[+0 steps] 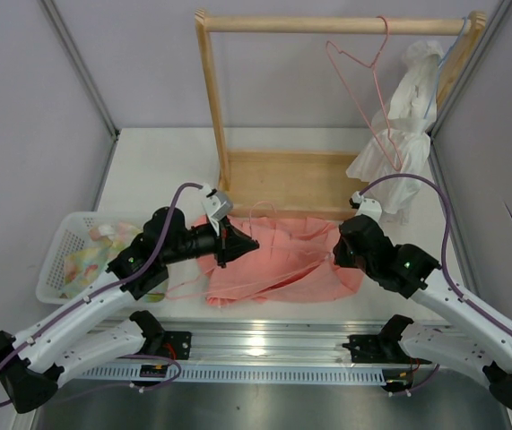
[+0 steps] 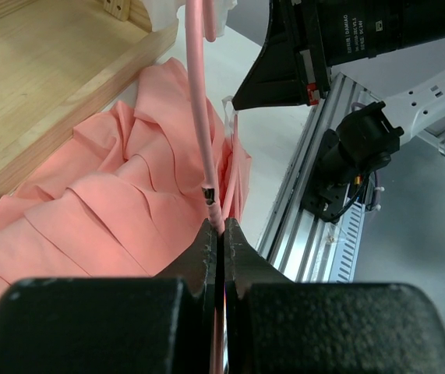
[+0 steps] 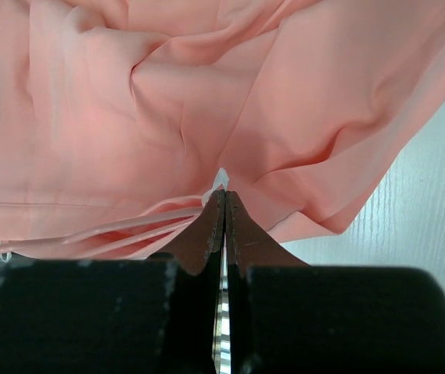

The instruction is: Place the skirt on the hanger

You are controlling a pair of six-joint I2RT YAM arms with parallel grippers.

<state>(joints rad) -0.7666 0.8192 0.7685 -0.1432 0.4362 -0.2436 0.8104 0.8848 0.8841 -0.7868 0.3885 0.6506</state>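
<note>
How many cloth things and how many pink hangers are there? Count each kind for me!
Salmon-pink pleated fabric skirt: 1
White fabric garment: 1
Pastel patterned cloth: 1
Thin pink wire hangers: 2, one hanging, one on the skirt
Total: 5

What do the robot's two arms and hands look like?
The left arm and right arm have white lower links and black upper joints, each with a looping purple cable. The left hand and right hand are black, with two dark wedge-shaped fingers.
</note>
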